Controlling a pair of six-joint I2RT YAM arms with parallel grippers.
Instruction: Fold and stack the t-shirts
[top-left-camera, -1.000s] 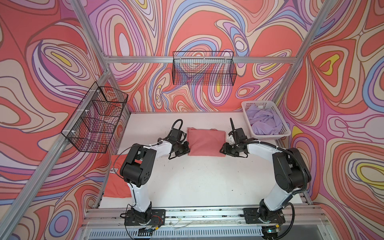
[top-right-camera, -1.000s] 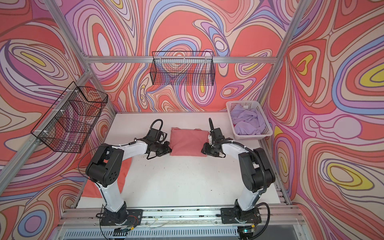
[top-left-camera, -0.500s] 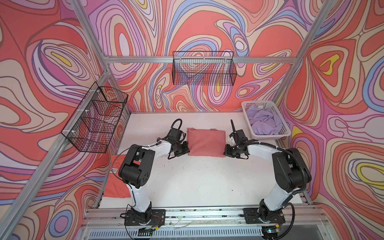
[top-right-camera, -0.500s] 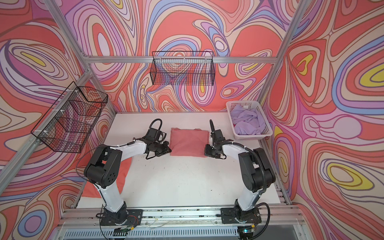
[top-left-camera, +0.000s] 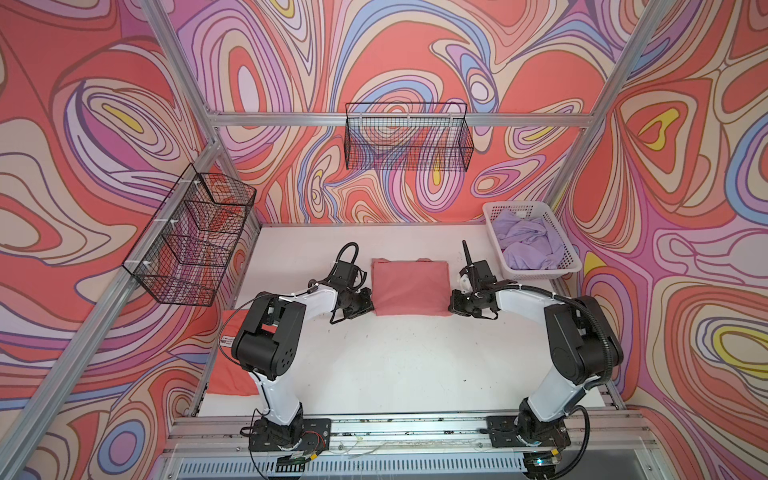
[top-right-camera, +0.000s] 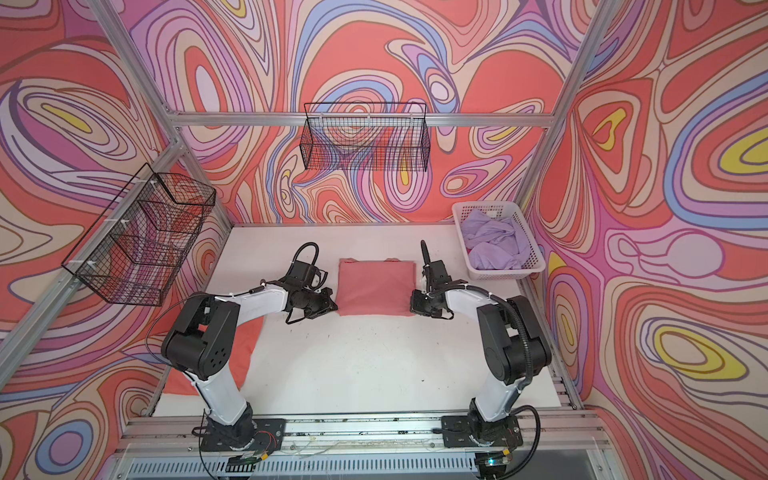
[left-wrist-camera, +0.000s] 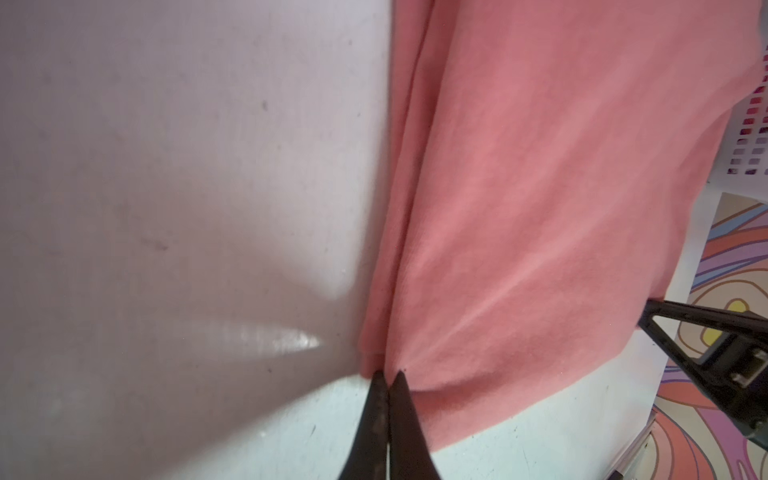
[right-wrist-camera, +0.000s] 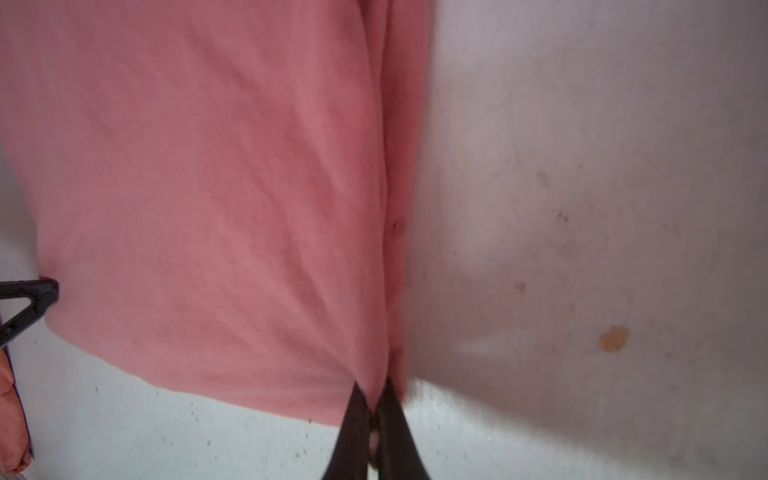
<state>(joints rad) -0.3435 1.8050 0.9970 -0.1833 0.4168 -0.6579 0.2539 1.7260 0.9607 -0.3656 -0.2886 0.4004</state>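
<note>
White table (top-left-camera: 415, 365) was mostly bare. The salmon-pink shirt (top-left-camera: 409, 289) lay flat mid-table toward the back, a squarish pad that looked part-folded already. The orange-coral shirt (top-left-camera: 232, 370) sat at the table's left edge, half hidden behind the left arm, and looked folded and set aside. The lavender shirt (top-left-camera: 528, 245) was a crumpled heap in the white basket (top-left-camera: 571, 266) at back right, apparently not started. Change over the last second: the right gripper (top-left-camera: 452, 303) went from spread to pressed together and crept slightly outward and toward the front at the pink shirt's near right corner. In the right wrist view the right gripper (right-wrist-camera: 372, 390) was pinching that corner, with a sliver of cloth between the jaws. The left gripper (top-left-camera: 371, 305) tugged the shirt slightly left and toward the front, jaws closed on the near left corner. In the left wrist view the left gripper (left-wrist-camera: 388, 376) had pull lines fanning out of the pinch. So both near corners were now held, with the shirt still flat and nothing lifted. My read: grasp done, and next comes a pull to draw the shirt taut while it stays flat, then letting go. Risk: both pinches sat right at the hem and may have caught only the top layer, and an uneven pull would skew the fold. Progress guess: one shirt done, the second nearly folded, the third untouched.
</note>
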